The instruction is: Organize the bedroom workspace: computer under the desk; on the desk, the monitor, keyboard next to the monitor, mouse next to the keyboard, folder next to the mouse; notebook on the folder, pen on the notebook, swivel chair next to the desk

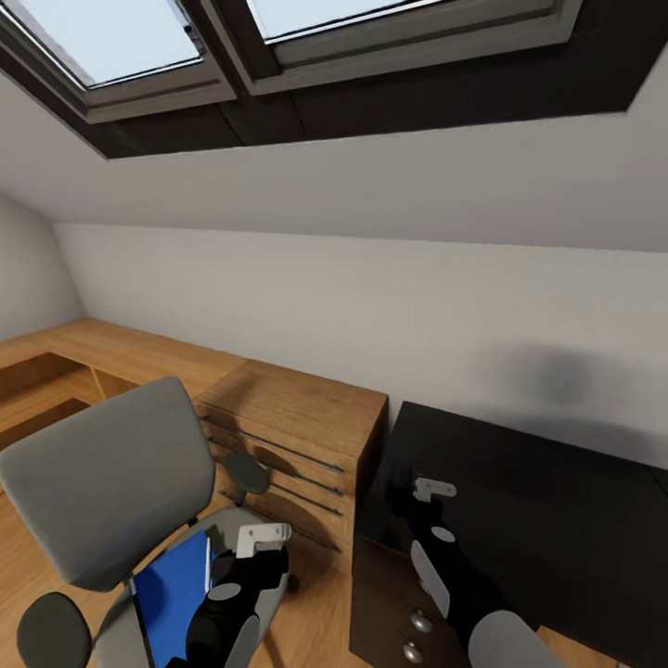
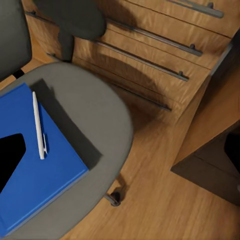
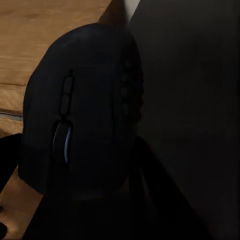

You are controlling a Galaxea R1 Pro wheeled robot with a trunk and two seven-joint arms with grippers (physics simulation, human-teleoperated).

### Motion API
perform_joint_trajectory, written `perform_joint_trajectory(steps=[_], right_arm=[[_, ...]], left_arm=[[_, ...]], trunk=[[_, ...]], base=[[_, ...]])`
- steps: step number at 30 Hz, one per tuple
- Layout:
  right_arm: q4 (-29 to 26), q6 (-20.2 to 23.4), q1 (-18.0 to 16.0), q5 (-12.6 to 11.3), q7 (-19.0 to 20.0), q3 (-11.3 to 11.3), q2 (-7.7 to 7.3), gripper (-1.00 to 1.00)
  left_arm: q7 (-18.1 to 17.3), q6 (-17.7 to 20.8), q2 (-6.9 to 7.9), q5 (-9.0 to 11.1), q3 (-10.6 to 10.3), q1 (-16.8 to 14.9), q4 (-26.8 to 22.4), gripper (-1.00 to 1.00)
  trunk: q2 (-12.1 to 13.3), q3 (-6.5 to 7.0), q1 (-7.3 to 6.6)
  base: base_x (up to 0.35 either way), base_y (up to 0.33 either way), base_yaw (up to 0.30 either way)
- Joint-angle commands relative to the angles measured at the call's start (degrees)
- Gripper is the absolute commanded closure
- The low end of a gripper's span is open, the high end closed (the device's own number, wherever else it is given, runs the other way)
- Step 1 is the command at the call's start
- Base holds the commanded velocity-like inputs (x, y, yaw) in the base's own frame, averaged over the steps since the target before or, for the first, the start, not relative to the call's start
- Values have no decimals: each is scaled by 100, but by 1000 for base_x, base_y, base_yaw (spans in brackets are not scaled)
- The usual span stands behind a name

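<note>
Mouse [image 3: 82,107] only partly hides right pincer [image 3: 85,200] fingers.

No text, label, brand, number or sign can be read in any view. The folder [image 2: 37,170], the pen [image 2: 38,125], the mouse [image 3: 82,107], the wooden drawers [image 1: 297,436] and the tabletop [image 1: 538,501] all show plain, unmarked surfaces.
</note>
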Motion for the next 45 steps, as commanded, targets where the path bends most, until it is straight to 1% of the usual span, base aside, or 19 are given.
perform_joint_trajectory(steps=[1, 4, 8, 10, 15, 22, 24, 29, 45], right_arm=[[32, -22, -6, -79, -42, 33, -5, 100], [106, -22, -9, -81, -41, 22, -5, 100], [176, -18, -17, -82, -47, 15, -2, 100], [184, -8, -21, -82, -50, 14, 1, 100], [196, 119, -29, -82, -130, 7, 19, 100], [202, 135, -29, -100, -137, 5, 21, 100], [202, 136, -29, -130, -133, 5, 21, 100], [202, 135, -29, -298, -109, 12, 21, 100], [202, 132, -29, -320, -97, 27, 29, 100]], left_arm=[[57, 12, 0, 60, -8, -5, -9, -100], [57, 12, -3, 62, -4, -5, -32, -100], [57, 10, -13, 68, 2, -5, -221, -100], [57, 8, -14, 69, 1, -5, -241, -100], [65, -111, -22, 69, 1, -5, -260, -100], [66, -128, -23, 69, 0, -5, -261, -100], [66, -128, -23, 69, 1, -5, -261, -100], [63, -128, -23, 69, 1, -5, -261, -100], [63, -128, -23, 69, -2, -5, -261, -100]], trunk=[[-5, -7, 1], [-5, -7, 1], [-5, -7, 1], [-5, -7, 1], [-206, -97, 111], [-486, -223, 264], [-567, -259, 308], [-767, -349, 418], [-1409, -636, 770]], base=[[31, -25, 0], [18, -14, 0], [5, -4, 0], [1, 0, 0], [0, 0, 0], [0, 0, 0], [0, 0, 0], [0, 0, 0], [0, 0, 0]])
